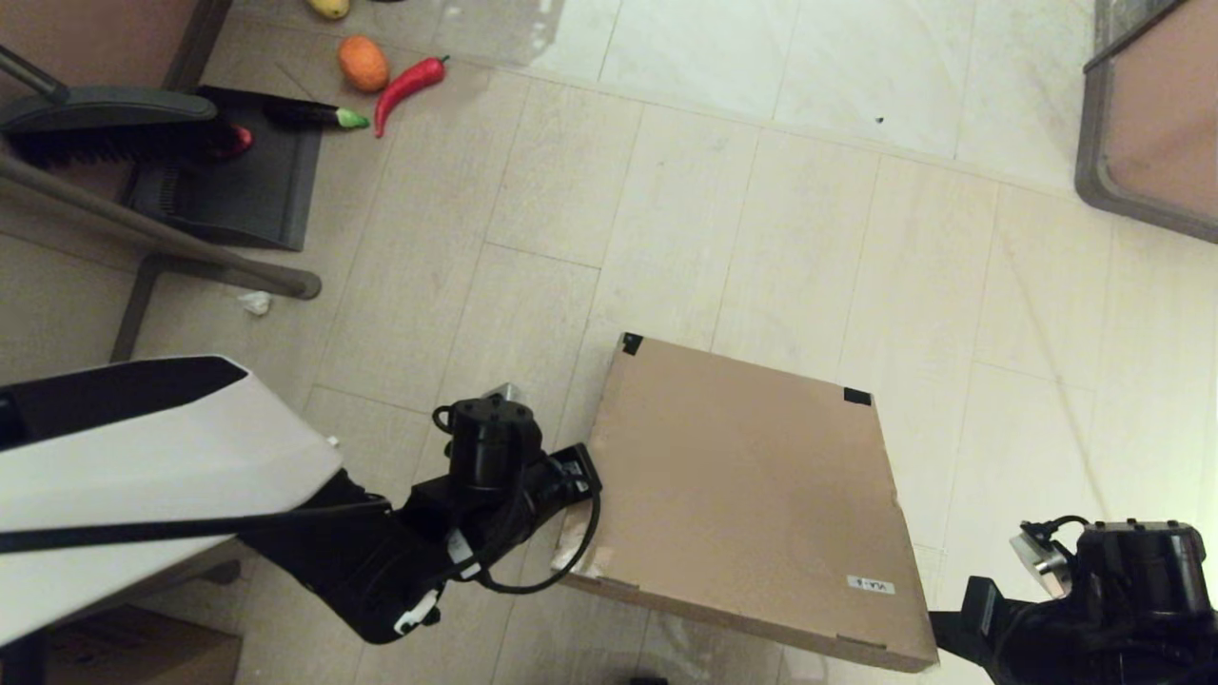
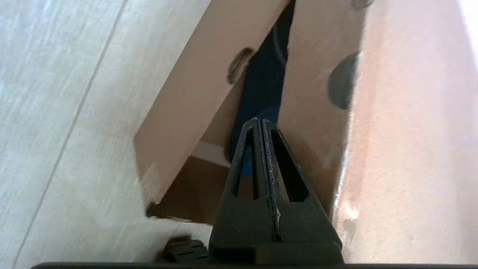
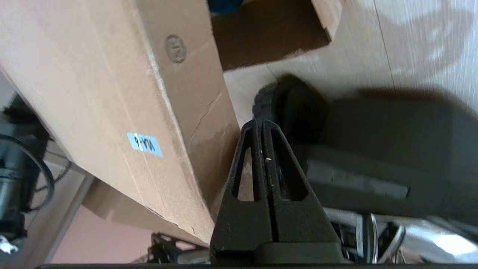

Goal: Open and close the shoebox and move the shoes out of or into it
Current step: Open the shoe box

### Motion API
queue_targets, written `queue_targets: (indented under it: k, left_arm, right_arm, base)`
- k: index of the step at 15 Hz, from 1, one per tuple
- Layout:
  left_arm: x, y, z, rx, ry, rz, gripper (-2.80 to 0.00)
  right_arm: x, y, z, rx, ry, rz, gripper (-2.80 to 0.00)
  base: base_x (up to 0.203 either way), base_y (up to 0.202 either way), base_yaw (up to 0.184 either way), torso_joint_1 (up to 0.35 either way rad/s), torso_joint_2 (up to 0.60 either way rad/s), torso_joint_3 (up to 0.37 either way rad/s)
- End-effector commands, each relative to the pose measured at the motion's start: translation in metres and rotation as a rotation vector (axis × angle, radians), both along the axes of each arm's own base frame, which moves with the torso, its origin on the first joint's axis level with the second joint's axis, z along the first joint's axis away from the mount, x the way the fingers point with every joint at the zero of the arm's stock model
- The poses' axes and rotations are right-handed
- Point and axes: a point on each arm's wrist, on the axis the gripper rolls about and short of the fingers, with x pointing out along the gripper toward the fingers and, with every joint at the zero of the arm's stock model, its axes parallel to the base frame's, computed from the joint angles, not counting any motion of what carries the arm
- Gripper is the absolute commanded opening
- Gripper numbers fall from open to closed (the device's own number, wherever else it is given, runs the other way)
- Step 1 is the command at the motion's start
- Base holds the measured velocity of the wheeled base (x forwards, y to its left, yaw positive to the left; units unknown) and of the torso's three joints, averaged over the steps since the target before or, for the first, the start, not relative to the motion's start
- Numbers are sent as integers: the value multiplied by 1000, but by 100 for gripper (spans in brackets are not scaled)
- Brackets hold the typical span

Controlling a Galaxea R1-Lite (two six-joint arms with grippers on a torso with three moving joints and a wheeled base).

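Note:
The shoebox (image 1: 752, 485) stands on the floor with its plain brown lid tilted up at the near edge; the white label (image 1: 871, 585) is near its front right corner. My left gripper (image 1: 574, 468) is shut and reaches under the lid's left edge. The left wrist view shows its tips (image 2: 259, 122) in the gap between the box wall (image 2: 194, 101) and the lid flap (image 2: 313, 112), where a dark navy shoe (image 2: 261, 82) shows. My right gripper (image 1: 942, 626) is shut beside the lid's front right corner, its tips (image 3: 260, 123) next to the lid flap (image 3: 201, 97).
A dustpan (image 1: 228, 181) with a brush (image 1: 114, 128), a toy orange (image 1: 363, 63), a red chili (image 1: 407, 88) and an eggplant (image 1: 314, 116) lie at the far left. A metal bar (image 1: 152, 233) crosses there. Furniture (image 1: 1156, 114) stands at the far right, a carton (image 1: 133, 656) at the near left.

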Motion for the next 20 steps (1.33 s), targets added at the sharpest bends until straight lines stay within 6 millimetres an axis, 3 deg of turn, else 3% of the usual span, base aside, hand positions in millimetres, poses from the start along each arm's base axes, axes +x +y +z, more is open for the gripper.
queue_targets:
  k: [1,5,9,20]
  left_arm:
    - [-4,-4,10,-22,-28,9,-280]
    - [-4,-4,17,-33,-45,19,-280]
    - [-5,0,27,-48,-68,33,-280]
    - [-2,-4,31,-60,-83,42,-280]
  right_arm:
    - [-8,0,5,10,-14,8,-280]
    - [-26,0,3,24,14,28,-280]
    - [-24,0,8,28,-16,24,-280]
    - [-15,1,16,67,-33,-14,-280]
  base:
    - [0,0,0,0,0,0]
    - [0,0,0,0,0,0]
    - [0,0,0,0,0,0]
    - [0,0,0,0,0,0]
